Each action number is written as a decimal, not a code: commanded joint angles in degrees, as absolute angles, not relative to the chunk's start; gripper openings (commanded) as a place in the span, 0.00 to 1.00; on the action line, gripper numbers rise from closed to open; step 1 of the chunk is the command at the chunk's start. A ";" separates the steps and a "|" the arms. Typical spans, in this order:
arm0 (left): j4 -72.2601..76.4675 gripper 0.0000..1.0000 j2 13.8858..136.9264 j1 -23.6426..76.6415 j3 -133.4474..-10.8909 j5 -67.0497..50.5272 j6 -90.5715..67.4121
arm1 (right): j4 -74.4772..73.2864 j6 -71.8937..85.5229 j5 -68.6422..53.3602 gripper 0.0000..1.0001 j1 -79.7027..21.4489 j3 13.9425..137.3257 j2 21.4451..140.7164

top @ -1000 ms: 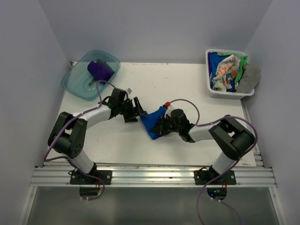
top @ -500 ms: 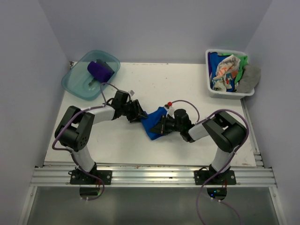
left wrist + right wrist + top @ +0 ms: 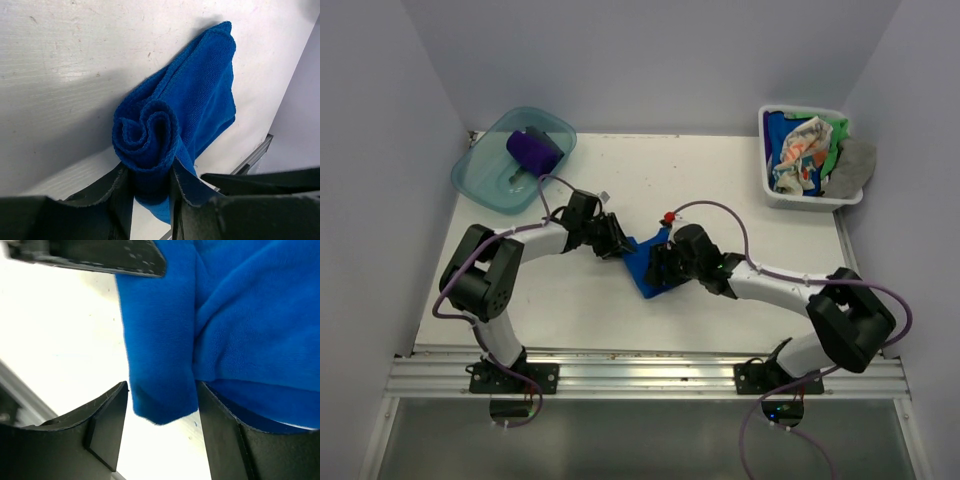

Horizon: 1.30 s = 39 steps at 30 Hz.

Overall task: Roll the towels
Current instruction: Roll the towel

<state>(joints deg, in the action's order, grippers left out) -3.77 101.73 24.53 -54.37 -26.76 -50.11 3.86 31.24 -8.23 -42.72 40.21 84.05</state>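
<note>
Our left gripper (image 3: 150,187) pinches the rolled end of the royal blue towel (image 3: 200,95) on the table (image 3: 75,50). We see our right gripper (image 3: 161,412) with jaws apart, straddling another fold.

Two matching arms on show: left arm (image 3: 525,240) and right arm (image 3: 770,285), with white links between chunky black joints. A purple cable (image 3: 720,212) loops off each. Black base plates (image 3: 515,378) sit at six o'clock. Up close, the fingers (image 3: 115,202) are matte black with scuffed edges.
</note>
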 commanded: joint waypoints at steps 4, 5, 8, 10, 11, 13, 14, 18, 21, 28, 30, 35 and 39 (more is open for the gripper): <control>-6.24 0.32 99.93 24.70 -56.07 -26.10 -49.75 | -15.20 19.69 14.40 0.61 -52.64 51.06 84.28; -6.24 0.32 99.93 24.78 -55.99 -26.02 -49.75 | -15.47 19.34 15.55 0.61 -53.69 51.93 85.16; -6.59 0.32 99.84 24.70 -56.25 -26.19 -49.40 | -16.26 17.58 19.59 0.61 -57.56 54.84 88.41; -7.03 0.32 99.76 24.79 -56.51 -26.37 -49.13 | -16.70 16.18 22.75 0.62 -60.02 57.30 91.30; -7.21 0.32 99.76 24.87 -56.60 -26.37 -49.04 | -16.87 15.74 23.89 0.62 -60.73 58.96 92.28; -7.65 0.32 99.49 24.87 -56.86 -26.19 -48.87 | -16.96 14.33 26.88 0.62 -62.49 60.46 94.30; -7.99 0.32 99.49 24.87 -57.13 -26.10 -48.78 | -17.22 13.98 28.03 0.61 -63.53 62.03 96.39; -8.35 0.32 99.40 24.87 -57.30 -25.58 -48.87 | -20.91 15.81 34.79 0.58 -65.30 66.70 102.12; -8.35 0.32 99.40 24.96 -57.39 -25.58 -48.96 | -24.78 20.28 40.07 0.49 -65.74 69.34 105.63; -8.44 0.33 99.49 24.96 -57.57 -25.84 -48.96 | -26.72 25.31 42.98 0.20 -65.74 70.66 109.33; -8.88 0.35 99.32 24.96 -57.66 -25.75 -48.69 | -26.11 25.66 43.07 0.10 -65.74 70.49 109.34; -10.89 0.40 96.69 24.17 -57.92 -24.53 -48.52 | -19.79 22.77 38.50 0.00 -65.74 67.60 106.70; -12.56 0.46 92.29 22.77 -56.25 -22.51 -49.13 | -11.98 19.17 31.74 0.00 -65.74 65.40 105.12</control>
<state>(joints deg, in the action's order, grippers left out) -10.57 98.02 23.94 -56.21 -23.55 -49.78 -20.16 20.93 37.89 -66.26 67.40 107.07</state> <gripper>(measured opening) 0.452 0.062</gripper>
